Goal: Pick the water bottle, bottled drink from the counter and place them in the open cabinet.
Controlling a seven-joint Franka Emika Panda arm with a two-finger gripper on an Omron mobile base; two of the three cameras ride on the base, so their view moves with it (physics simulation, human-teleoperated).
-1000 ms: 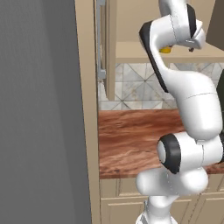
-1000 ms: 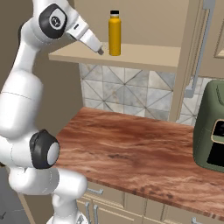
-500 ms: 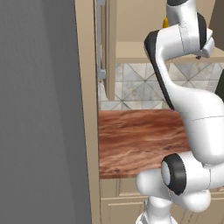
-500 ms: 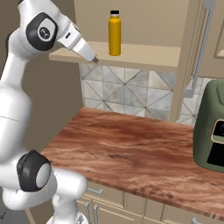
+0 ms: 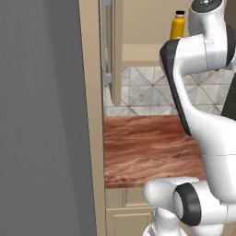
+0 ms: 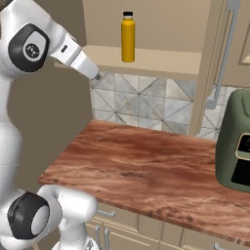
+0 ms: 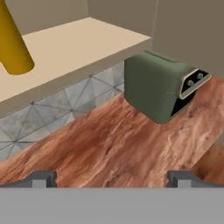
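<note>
The yellow water bottle [image 6: 128,36] [image 5: 177,25] [image 7: 13,48] with its black cap stands upright on the shelf of the open cabinet [image 6: 161,58] [image 7: 78,43]. My gripper [image 6: 96,75] [image 7: 112,179] is open and holds nothing. It hangs at the shelf's front edge, left of and below the bottle and clear of it. Its two fingertips [image 7: 41,178] stand far apart over the reddish-brown counter [image 6: 146,161] [image 5: 147,147] [image 7: 109,140]. The bottled drink is in view.
A dark green appliance [image 6: 239,141] [image 7: 157,85] sits on the counter's right end. The cabinet door with its silver handle [image 6: 222,53] [image 5: 107,41] stands open beside the shelf. A tall grey panel [image 5: 41,115] walls off the left. Beige drawers [image 6: 122,229] lie below.
My gripper has drawn back from the yellow bottle, moving left and down away from the shelf. The bottle stays upright on the shelf.
</note>
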